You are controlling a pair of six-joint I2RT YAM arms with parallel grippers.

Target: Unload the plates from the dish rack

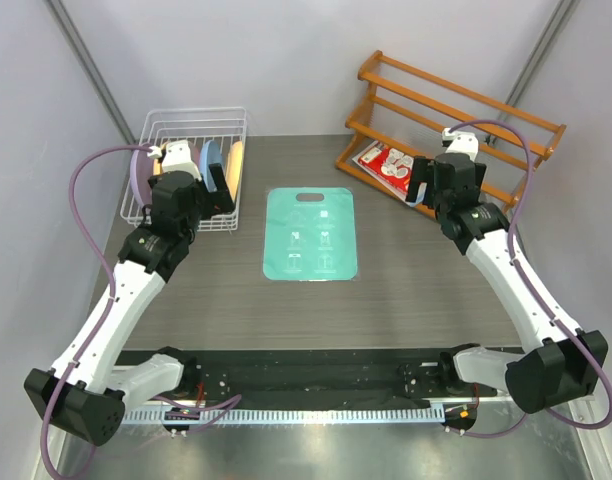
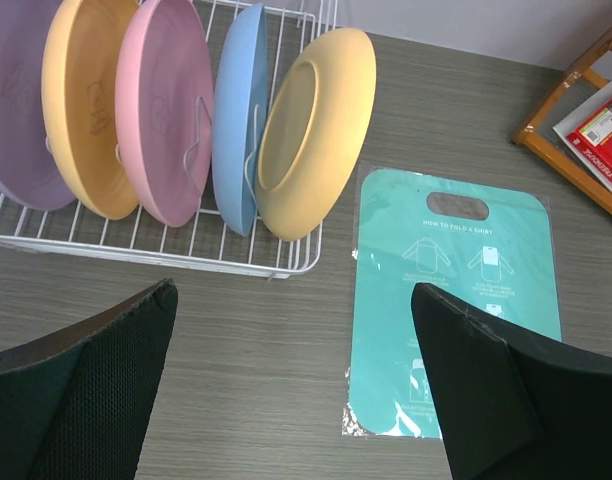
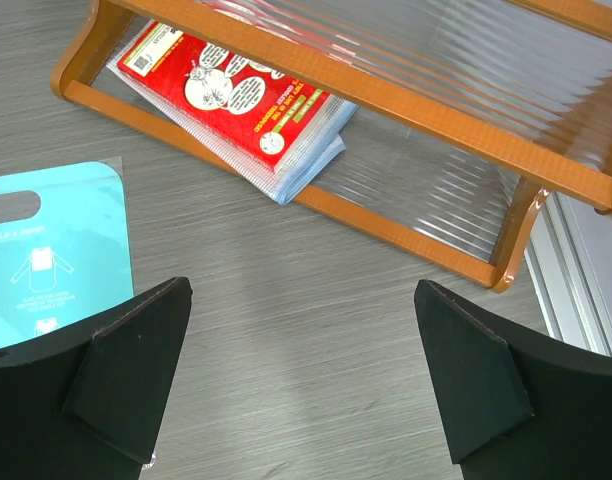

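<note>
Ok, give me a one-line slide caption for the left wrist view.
Open left end effector facing five plates standing in the white dish rack, teal mat alongside.

Light is bright, even and diffuse in all three views; I find no hard shadows.

Left wrist view: the plates [image 2: 176,120] ahead of the left gripper [image 2: 291,295] are sharp. A soft shadow lies on the table [image 2: 256,340] just under the dish rack [image 2: 146,240]. The fingers [image 2: 86,390] read near-black and slightly soft. Small glints show on the mat [image 2: 456,260] at its corner nearest the hand.

Right wrist view: pale streaky glare on the ribbed shelf [image 3: 436,175] of the wooden rack [image 3: 386,95] ahead of the right gripper [image 3: 301,290]. Table grain is crisp.

Top view: faint shadows beneath the left arm [image 1: 121,300] and right arm [image 1: 511,275].
</note>
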